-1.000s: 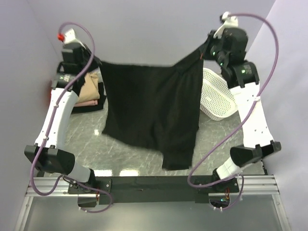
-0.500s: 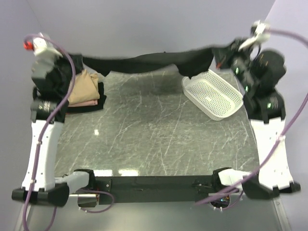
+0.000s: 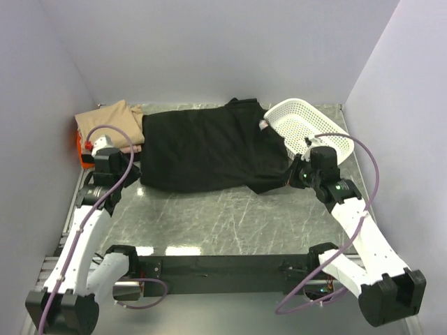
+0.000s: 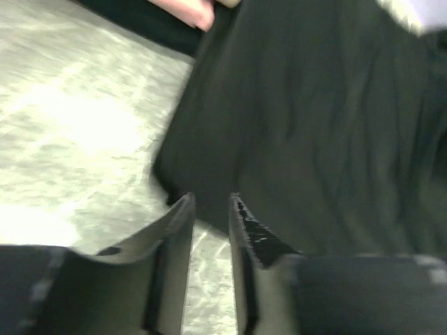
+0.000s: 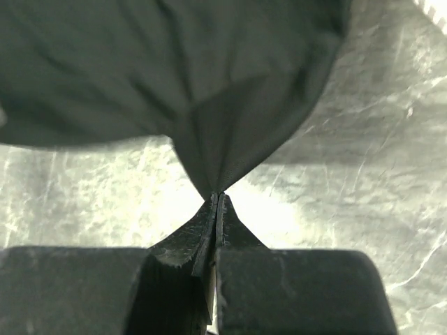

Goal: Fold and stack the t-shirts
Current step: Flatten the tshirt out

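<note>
Tee (image 3: 209, 150) first, operator: where is it on the top camera?

Desk, I see it spread out, black, lying across the far half. Its left edge is right up against the stack (image 3: 108, 120), which has a tan shirt on top. Its neck end lies just beside the basket (image 3: 311, 129).

Any claw on it from up there?

My right claw (image 3: 292, 176) is well above the table at the tee's near right corner, and the cloth is drawn to a point there.

Go to the left wrist.

It's blurred. I see my left claw (image 4: 211, 206) with its fingers a narrow way apart and nothing between them. The tee's near left corner lies just past the tips; I can't tell whether they touch it. A pink fold from the stack shows at the top edge.

And the right wrist?

The fingers are pressed together on a pinch of the tee's edge. The cloth fans out from the tips, with marbled table on both sides.
</note>
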Tool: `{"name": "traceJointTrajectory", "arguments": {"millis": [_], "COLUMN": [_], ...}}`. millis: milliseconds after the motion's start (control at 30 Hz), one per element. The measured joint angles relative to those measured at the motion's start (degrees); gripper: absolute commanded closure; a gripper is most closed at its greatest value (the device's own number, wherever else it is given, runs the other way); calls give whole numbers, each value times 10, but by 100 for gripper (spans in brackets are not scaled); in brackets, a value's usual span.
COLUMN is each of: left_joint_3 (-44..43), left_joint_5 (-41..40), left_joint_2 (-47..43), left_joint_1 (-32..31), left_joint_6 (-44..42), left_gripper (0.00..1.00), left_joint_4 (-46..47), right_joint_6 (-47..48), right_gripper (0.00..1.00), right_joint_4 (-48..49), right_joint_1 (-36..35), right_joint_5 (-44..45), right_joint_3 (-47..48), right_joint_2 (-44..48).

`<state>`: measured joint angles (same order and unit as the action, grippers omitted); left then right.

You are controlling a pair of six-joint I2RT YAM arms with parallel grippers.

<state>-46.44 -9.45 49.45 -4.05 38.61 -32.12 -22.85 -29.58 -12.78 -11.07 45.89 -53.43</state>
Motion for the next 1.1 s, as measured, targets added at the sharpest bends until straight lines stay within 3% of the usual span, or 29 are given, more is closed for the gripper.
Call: {"name": "traceJointTrajectory", "arguments": {"millis": [200, 433, 533, 633, 667, 733, 800, 867, 1000, 1100], "left_joint_3": [-25, -43, -33, -21, -21, -21, -21, -23, -23, -20], "left_joint_5": [-54, -18, -12, -36, -41, -52, -66, -76, -85, -86], "left_joint_2": [-64, -74, -53, -16, 2, 40, 86, 127, 188, 201], "left_joint_1": [0, -2, -27, -91, -119, -166, -204, -226, -240, -250], "left_joint_6": [-2, 0, 7, 21, 26, 31, 34, 37, 41, 44], "left_gripper": [58, 59, 59, 59, 59, 59, 58, 58, 58, 58], "left_joint_4": [-56, -54, -24, 0, 9, 29, 50, 63, 88, 118], "right_joint_6": [-21, -33, -36, -49, -54, -65, -76, -82, -87, -88], "right_gripper": [100, 100, 100, 100, 85, 66, 38, 24, 23, 30], "right_joint_4": [-14, -60, -85, -105, -108, -111, -118, -122, -123, -103], "right_joint_1": [-7, -10, -10, -11, -12, -12, -12, -12, -13, -15], "right_joint_5": [-13, -10, 16, 70, 93, 134, 165, 185, 199, 190], "right_joint_3": [-21, -34, -40, -42, -42, -41, -39, -37, -38, -39], "right_joint_2": [69, 86, 86, 86, 86, 82, 63, 41, 22, 26]}}
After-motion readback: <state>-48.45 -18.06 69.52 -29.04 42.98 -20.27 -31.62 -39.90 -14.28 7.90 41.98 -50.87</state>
